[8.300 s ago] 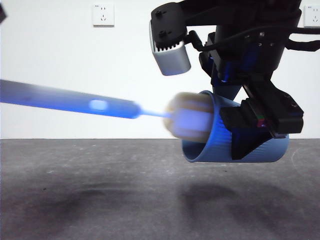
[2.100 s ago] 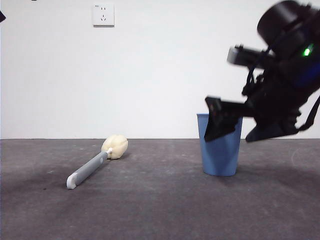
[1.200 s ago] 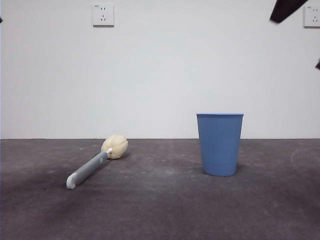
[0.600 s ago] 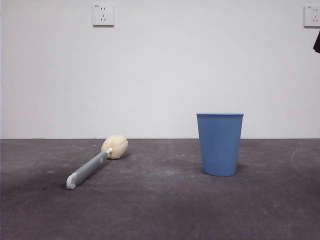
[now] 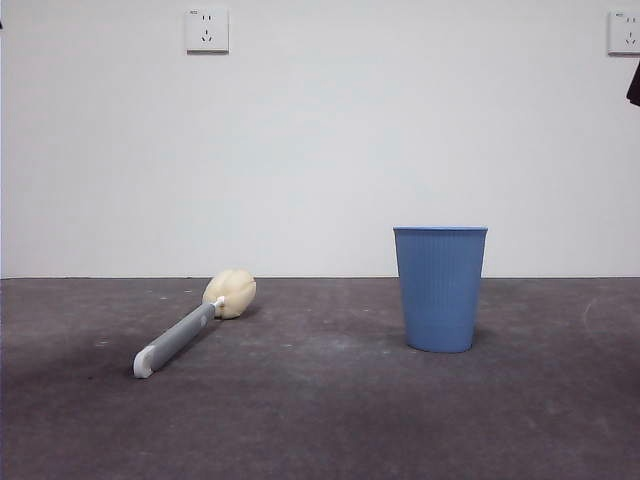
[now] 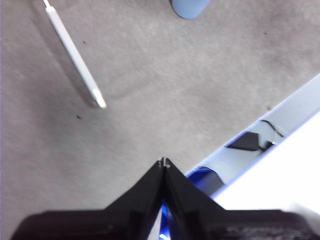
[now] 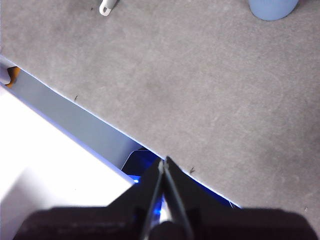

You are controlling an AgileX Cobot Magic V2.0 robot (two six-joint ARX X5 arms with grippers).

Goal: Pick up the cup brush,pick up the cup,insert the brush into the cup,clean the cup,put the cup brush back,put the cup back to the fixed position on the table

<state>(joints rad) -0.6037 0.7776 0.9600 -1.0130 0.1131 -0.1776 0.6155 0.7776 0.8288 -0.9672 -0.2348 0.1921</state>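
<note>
Jaws of both the left gripper [image 6: 163, 162] and right gripper [image 7: 164, 161] are pressed together, holding nothing. On the surface [image 5: 330, 420], the cup [image 5: 440, 288] stands upright, interior unseen; the cup brush [image 5: 192, 325] lies well apart.

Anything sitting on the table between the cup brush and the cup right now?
Nothing. In the front view, only bare table lies between the cup brush and the upright cup; the left wrist view shows the same.
</note>
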